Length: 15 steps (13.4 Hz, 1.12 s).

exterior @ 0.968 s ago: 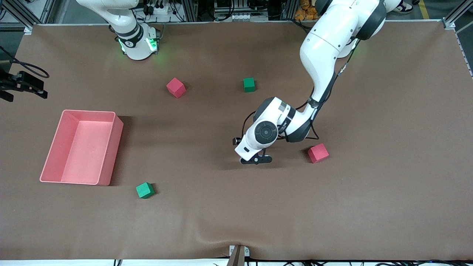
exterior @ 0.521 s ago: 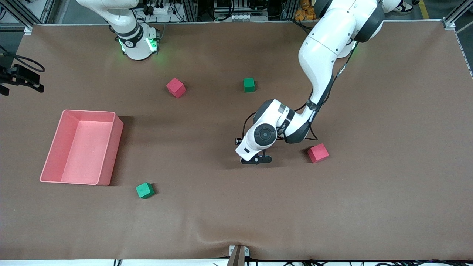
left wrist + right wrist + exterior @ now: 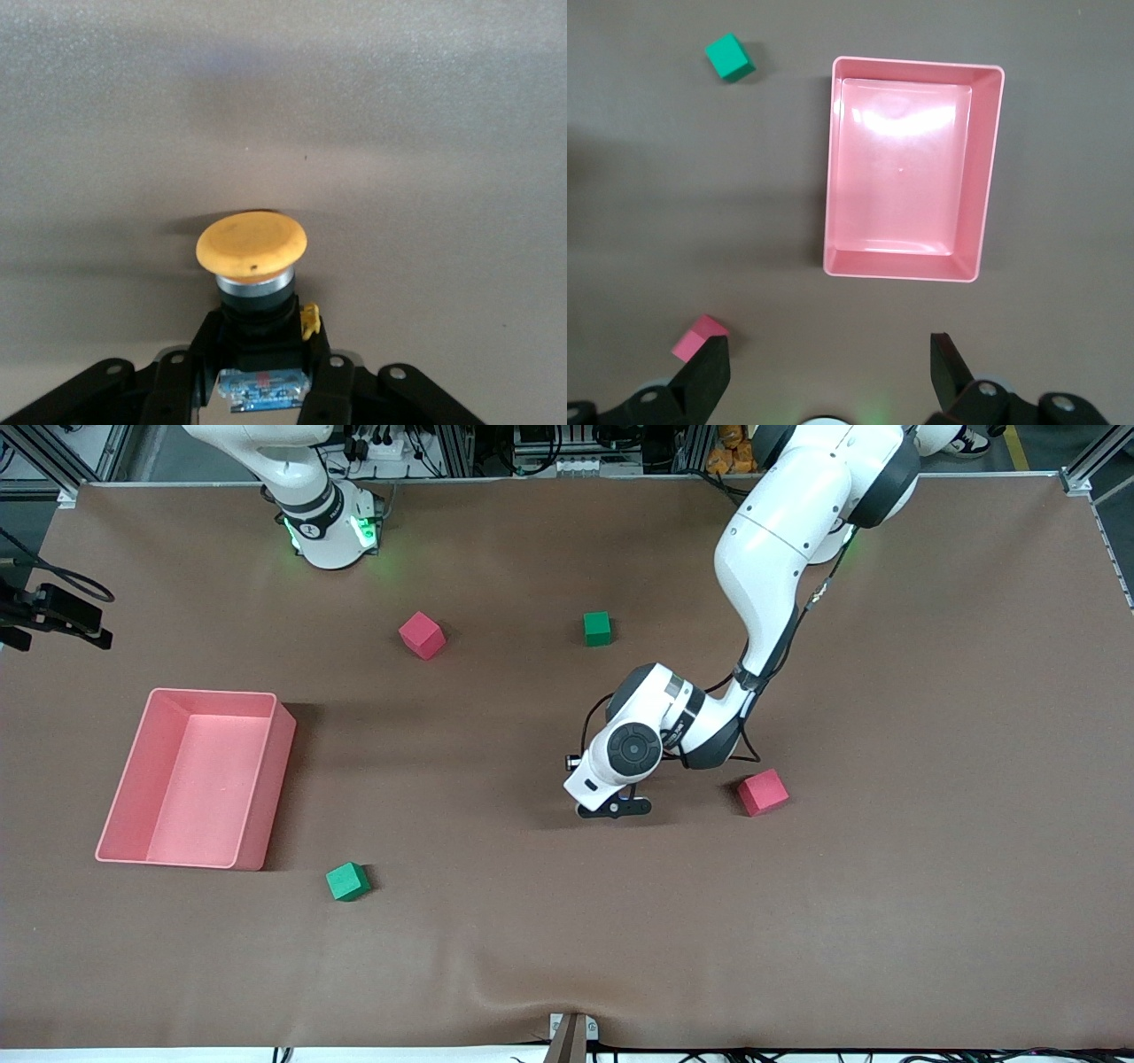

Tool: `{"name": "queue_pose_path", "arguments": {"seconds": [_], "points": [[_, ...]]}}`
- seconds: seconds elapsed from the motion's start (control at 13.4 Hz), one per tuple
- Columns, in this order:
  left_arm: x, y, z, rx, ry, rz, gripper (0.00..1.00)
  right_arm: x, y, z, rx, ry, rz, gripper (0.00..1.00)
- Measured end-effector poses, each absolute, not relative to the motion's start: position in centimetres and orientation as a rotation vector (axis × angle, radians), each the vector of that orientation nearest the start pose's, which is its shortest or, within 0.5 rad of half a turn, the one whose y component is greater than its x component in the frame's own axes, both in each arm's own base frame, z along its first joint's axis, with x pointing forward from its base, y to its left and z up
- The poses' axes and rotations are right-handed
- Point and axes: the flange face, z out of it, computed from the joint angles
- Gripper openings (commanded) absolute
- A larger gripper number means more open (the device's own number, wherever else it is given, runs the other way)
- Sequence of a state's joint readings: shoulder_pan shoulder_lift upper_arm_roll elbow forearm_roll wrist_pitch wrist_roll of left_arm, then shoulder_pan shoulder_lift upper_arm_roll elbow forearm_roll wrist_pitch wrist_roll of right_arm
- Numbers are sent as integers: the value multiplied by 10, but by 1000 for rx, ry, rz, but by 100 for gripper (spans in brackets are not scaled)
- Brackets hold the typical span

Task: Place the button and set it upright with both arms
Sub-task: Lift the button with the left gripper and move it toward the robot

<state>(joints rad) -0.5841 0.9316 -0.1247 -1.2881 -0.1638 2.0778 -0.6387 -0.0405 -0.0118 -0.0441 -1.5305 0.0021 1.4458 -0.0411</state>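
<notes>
The button is sitting between the fingers of our left claw, which is pinching its black body low at the centre of the front frame, just over the brown surface. In the left wrist view the orange cap is pointing away from the claw, toward the frame's upper part, with the black body and a small yellow tab lying between the two pads.

Moving outward, a red cube is lying just beside the claw at centre right. A green cube and another red cube are resting in the upper middle. A second green cube is lying lower left, near the pink bin at the left.

Our right claw is waiting with its fingers spread wide, hanging over the surface beside the pink bin.
</notes>
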Motion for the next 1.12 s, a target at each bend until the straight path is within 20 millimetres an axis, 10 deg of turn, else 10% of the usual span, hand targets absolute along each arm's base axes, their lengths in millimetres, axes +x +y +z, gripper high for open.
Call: {"name": "queue_pose_path", "arguments": {"seconds": [0.37, 1.12], "points": [[561, -484, 206, -3229, -208, 379, 13, 534, -43, 644, -3115, 167, 109, 100], [429, -614, 261, -2953, -371, -368, 1, 537, -34, 652, -3118, 148, 82, 100]]}}
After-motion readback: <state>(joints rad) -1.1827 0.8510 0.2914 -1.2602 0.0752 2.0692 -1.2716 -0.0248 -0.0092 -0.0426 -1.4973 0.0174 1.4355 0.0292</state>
